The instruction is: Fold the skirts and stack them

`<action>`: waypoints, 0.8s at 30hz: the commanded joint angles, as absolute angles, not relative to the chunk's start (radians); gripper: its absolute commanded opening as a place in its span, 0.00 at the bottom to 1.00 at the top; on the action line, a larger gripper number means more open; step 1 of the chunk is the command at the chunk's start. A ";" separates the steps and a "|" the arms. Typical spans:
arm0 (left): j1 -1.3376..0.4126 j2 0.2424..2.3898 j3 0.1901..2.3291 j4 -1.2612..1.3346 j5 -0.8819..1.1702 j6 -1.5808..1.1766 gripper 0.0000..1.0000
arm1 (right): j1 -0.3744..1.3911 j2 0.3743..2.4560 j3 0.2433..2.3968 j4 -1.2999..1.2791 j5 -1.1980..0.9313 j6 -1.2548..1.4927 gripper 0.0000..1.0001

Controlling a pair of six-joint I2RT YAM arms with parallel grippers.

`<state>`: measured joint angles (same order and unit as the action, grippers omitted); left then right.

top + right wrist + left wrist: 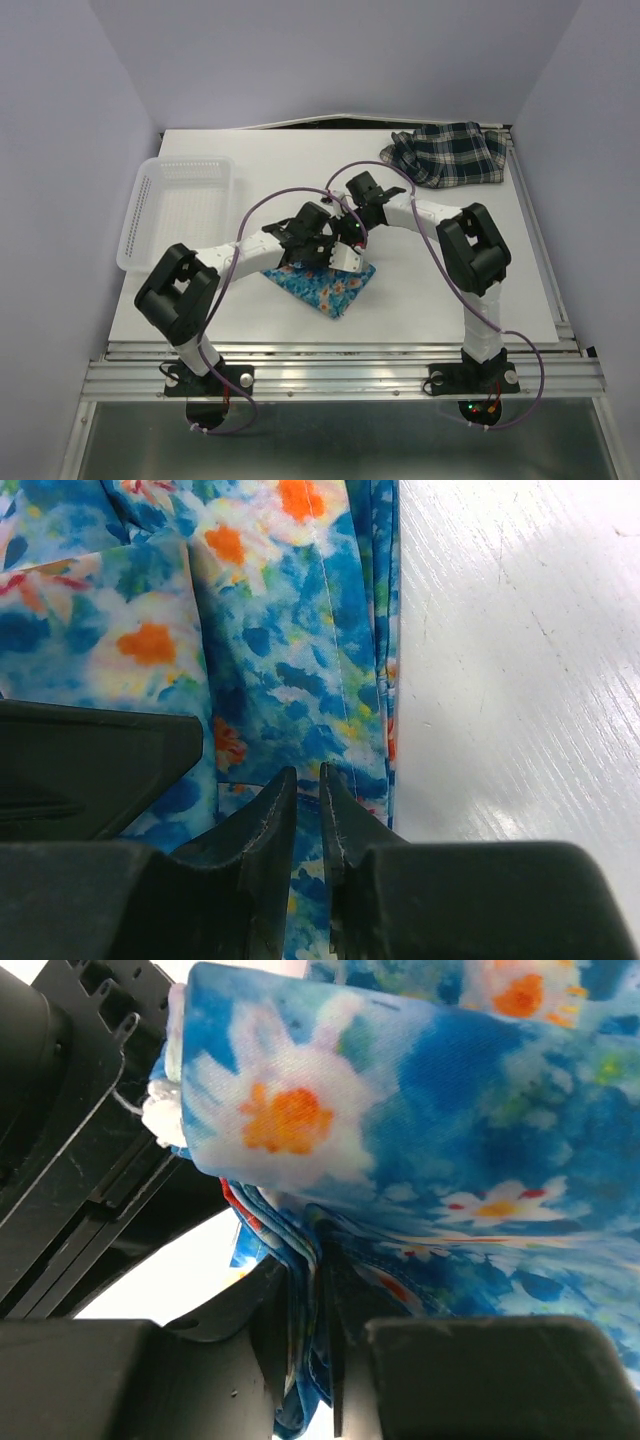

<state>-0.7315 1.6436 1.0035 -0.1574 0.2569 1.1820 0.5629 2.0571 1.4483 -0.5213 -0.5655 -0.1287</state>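
The blue floral skirt (325, 288) lies folded small on the table in front of the arms, one corner pointing to the near edge. My left gripper (335, 255) is at its far edge; in the left wrist view several layers of the floral cloth (450, 1140) hang bunched between the jaws of the left gripper (325, 1280). My right gripper (350, 232) comes down beside it. In the right wrist view the right gripper (308, 780) has its jaws drawn close on the floral cloth (280, 630) near a hem. The plaid skirt (447, 152) lies crumpled at the far right corner, apart from both arms.
A white lattice basket (180, 205) stands at the far left of the table. The table (500, 260) ends at a metal rail along the near edge. Purple cables loop over both arms above the floral cloth.
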 commanded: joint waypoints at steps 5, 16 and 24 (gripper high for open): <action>-0.727 1.637 0.971 -0.061 0.236 1.184 0.36 | 0.557 2.057 1.494 -0.537 -0.534 -0.140 0.22; -0.729 1.563 1.011 -0.127 0.221 1.125 0.55 | 0.471 2.008 1.700 -0.555 -0.377 -0.127 0.47; -0.706 1.462 1.109 -0.227 0.176 1.082 0.58 | 0.379 1.945 1.764 -0.601 -0.370 -0.120 0.50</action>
<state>-0.7242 1.5520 1.0191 -0.1673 0.1848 1.1297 0.4129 2.0426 1.7161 -0.5701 -0.3717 -0.1291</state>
